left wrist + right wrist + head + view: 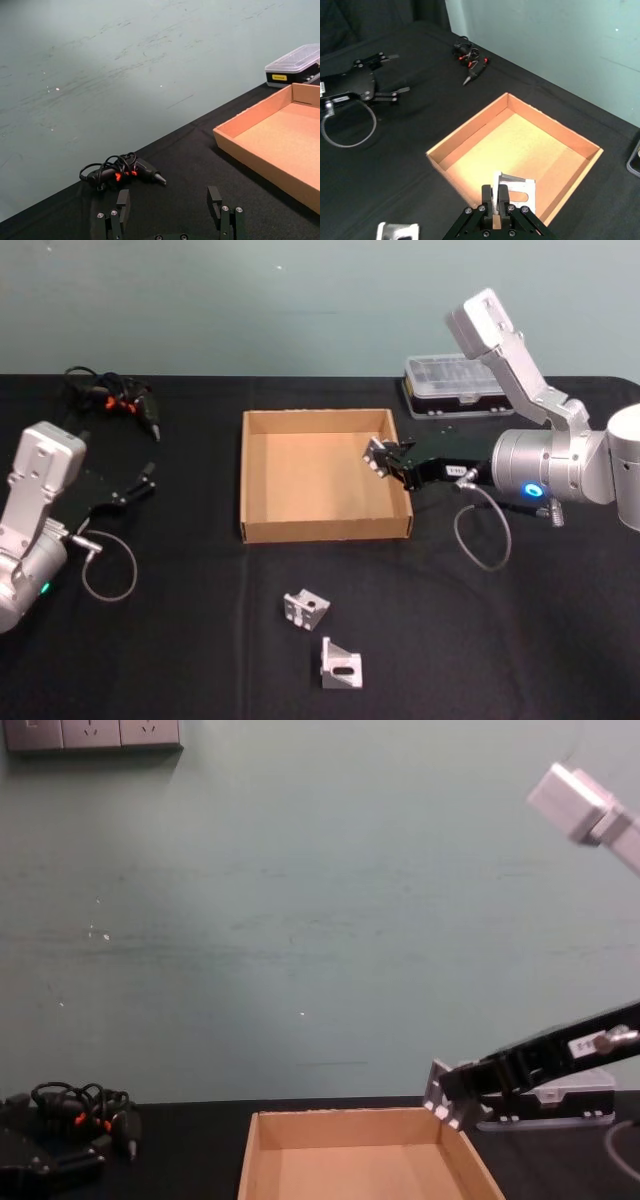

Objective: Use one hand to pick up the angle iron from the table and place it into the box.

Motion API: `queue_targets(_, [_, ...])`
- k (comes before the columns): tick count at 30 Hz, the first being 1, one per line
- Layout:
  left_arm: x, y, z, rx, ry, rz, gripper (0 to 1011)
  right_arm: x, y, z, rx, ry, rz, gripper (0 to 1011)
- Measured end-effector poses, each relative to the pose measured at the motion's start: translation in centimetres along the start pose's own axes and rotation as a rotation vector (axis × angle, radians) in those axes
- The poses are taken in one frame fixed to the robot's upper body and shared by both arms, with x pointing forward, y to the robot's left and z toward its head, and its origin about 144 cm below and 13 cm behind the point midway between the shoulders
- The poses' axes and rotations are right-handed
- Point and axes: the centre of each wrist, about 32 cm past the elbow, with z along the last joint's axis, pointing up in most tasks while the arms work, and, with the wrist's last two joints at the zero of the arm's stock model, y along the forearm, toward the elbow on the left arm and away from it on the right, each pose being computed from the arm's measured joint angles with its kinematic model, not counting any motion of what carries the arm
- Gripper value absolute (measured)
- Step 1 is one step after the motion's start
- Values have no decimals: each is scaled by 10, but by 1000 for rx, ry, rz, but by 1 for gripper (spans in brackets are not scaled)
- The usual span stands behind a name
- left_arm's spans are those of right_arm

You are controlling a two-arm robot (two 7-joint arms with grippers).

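Note:
My right gripper (392, 462) hangs over the right side of the tan cardboard box (325, 526), shut on a silver angle iron (375, 454). In the right wrist view its fingers (486, 196) clamp the angle iron (519, 192) above the box's inner wall (470, 131). From the chest, the held angle iron (438, 1094) hangs just above the box's right rim (470, 1152). Two more angle irons (307, 607) (342, 664) lie on the black table (180, 640) in front of the box. My left gripper (147, 481) rests open at the left, its fingers (215, 198) spread apart.
A clear-lidded plastic case (455, 386) stands behind the right arm. A black tool with orange marks and a coiled cable (112, 400) lies at the back left. Loose cable loops hang from both wrists (485, 530).

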Motion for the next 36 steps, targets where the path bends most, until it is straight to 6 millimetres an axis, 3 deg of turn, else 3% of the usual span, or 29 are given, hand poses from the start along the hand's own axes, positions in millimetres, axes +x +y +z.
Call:
queue_targets(11, [0, 0, 0, 0, 0, 0, 1011, 20, 33, -8, -46, 36, 6, 84])
queue_targets(36, [0, 0, 0, 0, 0, 0, 1011, 16, 62, -11, -157, 14, 20, 83])
